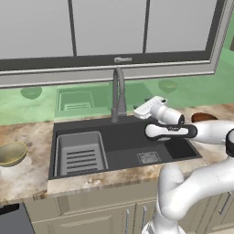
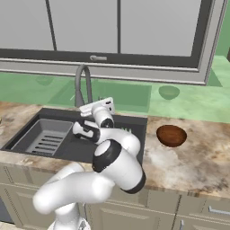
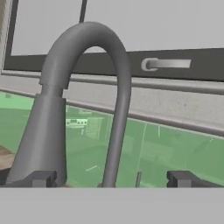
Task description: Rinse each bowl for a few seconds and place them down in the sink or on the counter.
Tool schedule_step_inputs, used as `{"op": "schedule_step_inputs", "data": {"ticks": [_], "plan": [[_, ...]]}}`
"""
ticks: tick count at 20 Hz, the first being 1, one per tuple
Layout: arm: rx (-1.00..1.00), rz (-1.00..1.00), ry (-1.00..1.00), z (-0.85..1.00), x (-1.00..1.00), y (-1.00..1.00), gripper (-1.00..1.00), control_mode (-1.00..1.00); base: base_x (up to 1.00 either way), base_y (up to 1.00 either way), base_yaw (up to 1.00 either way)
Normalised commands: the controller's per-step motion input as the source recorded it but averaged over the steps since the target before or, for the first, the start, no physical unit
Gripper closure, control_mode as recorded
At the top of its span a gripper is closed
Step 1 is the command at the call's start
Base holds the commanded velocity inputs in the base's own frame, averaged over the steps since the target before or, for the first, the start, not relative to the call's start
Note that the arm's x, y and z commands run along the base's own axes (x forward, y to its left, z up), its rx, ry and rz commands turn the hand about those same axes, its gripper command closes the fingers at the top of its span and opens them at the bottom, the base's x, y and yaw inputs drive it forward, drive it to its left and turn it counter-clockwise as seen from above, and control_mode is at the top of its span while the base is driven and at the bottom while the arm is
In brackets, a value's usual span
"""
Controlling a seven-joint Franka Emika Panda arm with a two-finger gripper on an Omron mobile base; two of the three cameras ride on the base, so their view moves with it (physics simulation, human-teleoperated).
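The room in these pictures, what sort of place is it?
A kitchen, computer-rendered rather than real. A dark sink with a grey gooseneck faucet is set into a mottled stone counter under a wide window, with cabinet doors below. Two small bowls sit on the counter, olive-gold bowl and reddish-brown bowl.

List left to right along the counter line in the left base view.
Olive-gold bowl → grey slotted tray → faucet → square drain → reddish-brown bowl.
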Motion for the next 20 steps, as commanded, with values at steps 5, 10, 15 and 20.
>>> {"op": "schedule_step_inputs", "data": {"ticks": [5, 10, 15, 20], "plan": [[0.00, 0.04, 0.00, -0.12, 0.17, 0.01, -1.00, -1.00, 0.00, 0.00, 0.00], [0.00, 0.03, 0.00, -0.07, 0.22, 0.00, -1.00, -1.00, 0.00, 0.00, 0.00], [0.00, 0.02, 0.00, -0.07, 0.27, 0.02, -1.00, -1.00, 0.00, 0.00, 0.00], [0.00, 0.00, 0.00, -0.08, 0.29, 0.11, -1.00, -1.00, 0.00, 0.00, 0.00]]}}
